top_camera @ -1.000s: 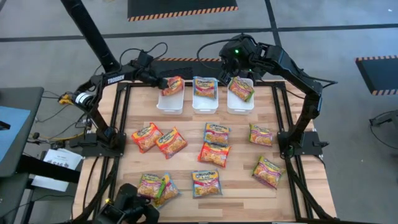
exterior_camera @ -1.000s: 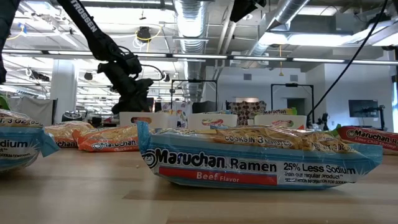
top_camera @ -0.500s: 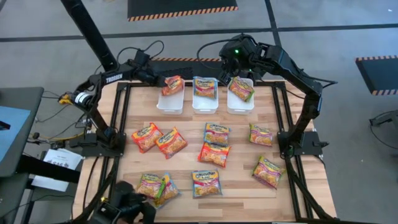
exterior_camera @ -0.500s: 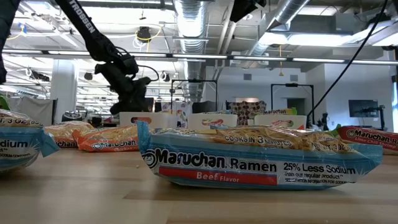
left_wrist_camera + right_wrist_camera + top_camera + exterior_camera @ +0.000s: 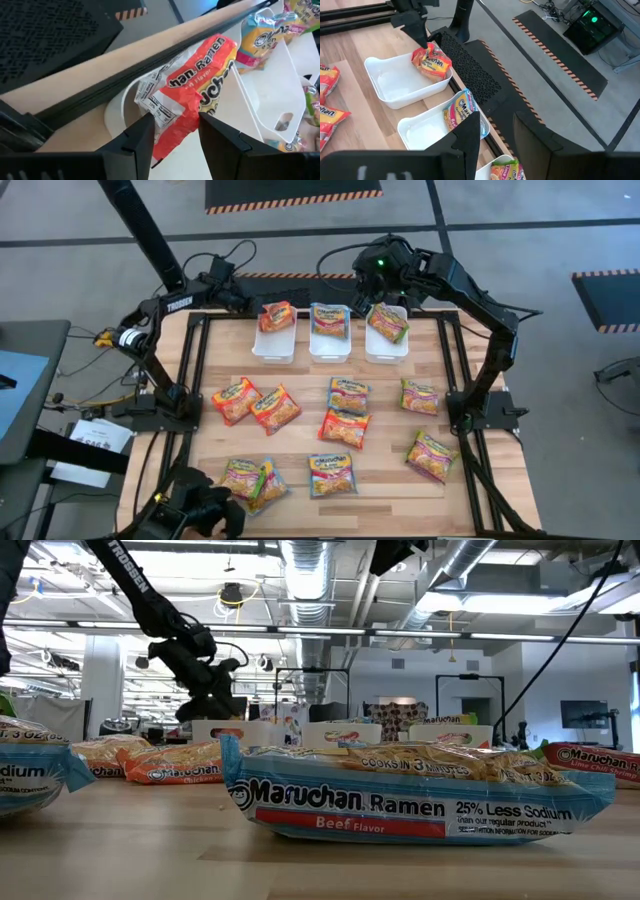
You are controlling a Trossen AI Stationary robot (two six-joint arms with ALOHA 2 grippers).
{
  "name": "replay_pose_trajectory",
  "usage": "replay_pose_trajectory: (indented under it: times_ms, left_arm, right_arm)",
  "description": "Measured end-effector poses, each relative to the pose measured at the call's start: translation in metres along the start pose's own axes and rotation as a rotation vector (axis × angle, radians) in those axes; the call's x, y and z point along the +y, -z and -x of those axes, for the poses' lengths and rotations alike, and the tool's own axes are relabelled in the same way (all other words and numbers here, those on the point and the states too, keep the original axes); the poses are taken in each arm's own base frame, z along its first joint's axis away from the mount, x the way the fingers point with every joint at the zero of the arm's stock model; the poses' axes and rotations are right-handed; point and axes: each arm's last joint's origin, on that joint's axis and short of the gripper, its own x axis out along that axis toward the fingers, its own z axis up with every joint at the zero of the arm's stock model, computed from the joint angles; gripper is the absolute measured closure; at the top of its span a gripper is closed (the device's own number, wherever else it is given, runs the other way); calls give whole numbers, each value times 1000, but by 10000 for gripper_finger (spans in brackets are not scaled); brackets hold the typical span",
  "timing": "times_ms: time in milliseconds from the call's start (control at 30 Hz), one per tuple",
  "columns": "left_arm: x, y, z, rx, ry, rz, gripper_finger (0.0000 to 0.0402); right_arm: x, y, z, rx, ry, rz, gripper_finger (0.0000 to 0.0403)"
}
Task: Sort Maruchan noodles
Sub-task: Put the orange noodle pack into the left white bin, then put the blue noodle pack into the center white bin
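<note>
My left gripper (image 5: 174,125) is part open above an orange Maruchan noodle packet (image 5: 276,315) over the far rim of the left white bin (image 5: 272,346). The right wrist view shows the same packet (image 5: 432,61) below that gripper (image 5: 423,44). The middle bin (image 5: 330,348) holds a blue packet (image 5: 329,320), and a green-pink packet (image 5: 387,322) leans in the right bin (image 5: 386,348). My right gripper (image 5: 496,131) hangs open, high over the bins' far side, with nothing between its fingers. My left gripper's two fingers stand apart over the orange packet at the end with the white nutrition label (image 5: 167,117). The fingers slant down at it from the table's far left corner. The packet tilts away below them over the bin's far corner; whether it touches the rim I cannot tell.
Several more packets lie flat on the wooden table, among them two at the left (image 5: 255,404), a pair at the middle (image 5: 345,412) and one blue at the near edge (image 5: 332,474). A black frame rail (image 5: 165,65) runs just behind the bins.
My left gripper has drawn a little toward the table's far left corner, risen slightly and rolled, staying part open. The orange packet has stayed behind at the left bin's far rim.
</note>
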Motion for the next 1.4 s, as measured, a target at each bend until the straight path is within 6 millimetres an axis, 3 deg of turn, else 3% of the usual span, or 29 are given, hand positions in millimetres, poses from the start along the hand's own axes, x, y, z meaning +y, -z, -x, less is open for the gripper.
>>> replay_pose_trajectory:
  times_ms: [467, 800, 1033, 1267, 1400]
  left_arm:
    - [-11, -46, 29, -129, 16, -51, 264]
    - [-49, -73, 52, -73, 533, -75, 264]
    - [-76, -77, 54, 11, 738, -117, 264]
    - [-108, -72, 48, 70, 849, -204, 264]
    - [-130, -65, 52, 98, 921, -275, 264]
  right_arm:
    - [0, 1, 0, 6, -3, 2, 262]
    - [5, 5, 2, 49, -16, 31, 261]
    - [8, 17, 4, 170, -70, -39, 239]
    - [16, 24, 7, 267, -337, -154, 214]
    - [26, 29, 7, 325, -402, -154, 214]
